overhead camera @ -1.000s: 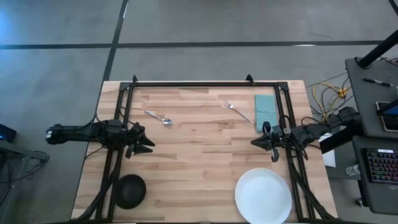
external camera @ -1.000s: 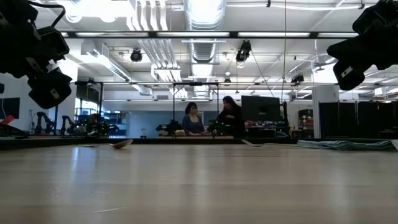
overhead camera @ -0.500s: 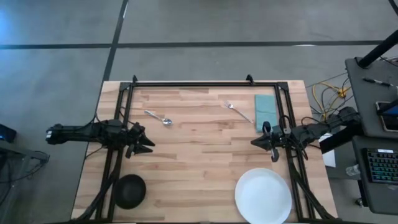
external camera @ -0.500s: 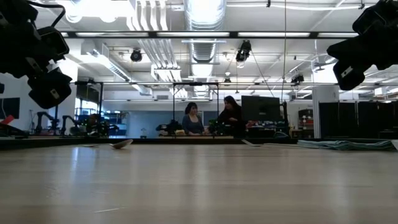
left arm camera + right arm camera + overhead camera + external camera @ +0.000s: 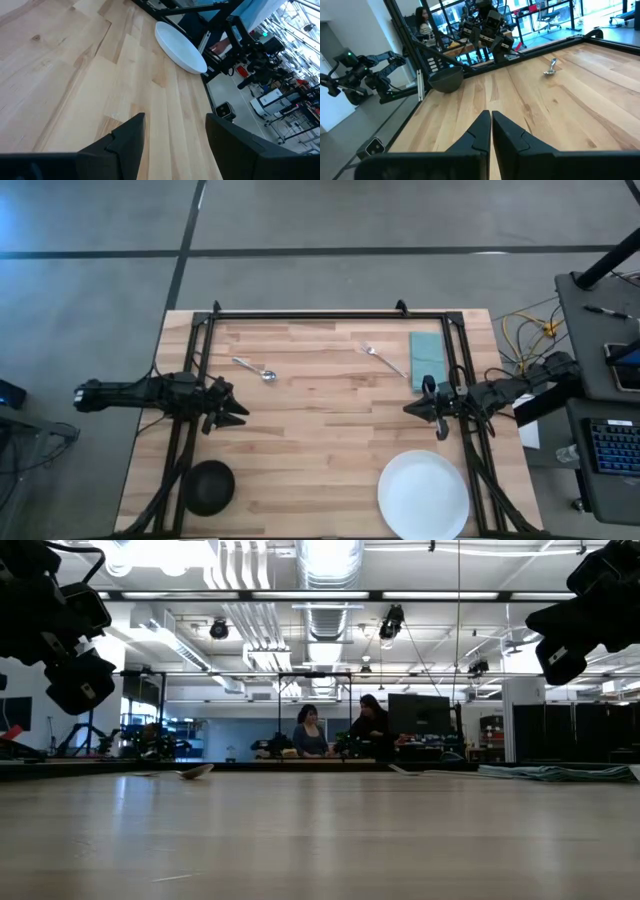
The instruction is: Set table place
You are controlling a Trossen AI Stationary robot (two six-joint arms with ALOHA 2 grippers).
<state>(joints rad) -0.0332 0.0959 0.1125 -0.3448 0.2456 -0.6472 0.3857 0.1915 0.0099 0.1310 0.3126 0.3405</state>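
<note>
Nothing moved; left claw (image 5: 238, 409) spread, bowl (image 5: 209, 486) near; right claw (image 5: 412, 409) pressed together.

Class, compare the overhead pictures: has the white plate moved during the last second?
No. The white plate sits at the same spot by the table's near right corner, below the right gripper.

No legible text, label, brand, number or sign in any view. Checked the table (image 5: 320, 410), plate (image 5: 423, 495), bowl (image 5: 208, 486), spoon (image 5: 256, 369), fork (image 5: 383, 359) and napkin (image 5: 426, 359): all unmarked. Keyboard (image 5: 612, 450) at the desk beside the table shows lit keys, characters too small to read. Monitors in the room behind (image 5: 418, 712) are dark.
</note>
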